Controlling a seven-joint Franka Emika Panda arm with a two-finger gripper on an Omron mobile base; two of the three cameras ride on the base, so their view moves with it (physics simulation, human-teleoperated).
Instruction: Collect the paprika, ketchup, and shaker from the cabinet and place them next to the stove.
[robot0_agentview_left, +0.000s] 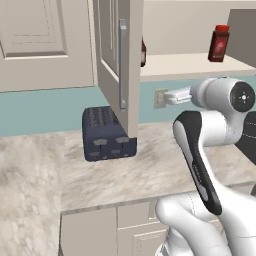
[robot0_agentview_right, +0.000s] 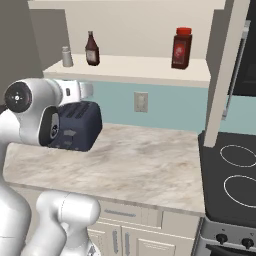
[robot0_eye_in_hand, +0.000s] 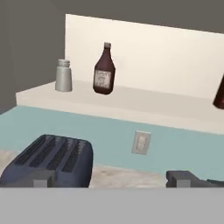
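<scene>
tool (robot0_eye_in_hand: 113, 179) spread, empty | marble counter (robot0_agentview_right: 140, 160) bare beside stove (robot0_agentview_right: 235, 175) | toaster (robot0_agentview_left: 107, 134) by backsplash

white rounded arm (robot0_agentview_left: 220, 125), dark joint caps

The cabinet (robot0_agentview_right: 125, 67) stands open, its cream shelf holding all three items upright. The grey shaker (robot0_agentview_right: 67, 57) sits at the left end, the dark ketchup (robot0_agentview_right: 91, 49) bottle just beside it at 3 o'clock. The red-capped paprika (robot0_agentview_right: 181, 48) stands well apart, further toward 3 o'clock. The glossy black stove (robot0_agentview_right: 231, 175) lies at 5 o'clock, below.
</scene>
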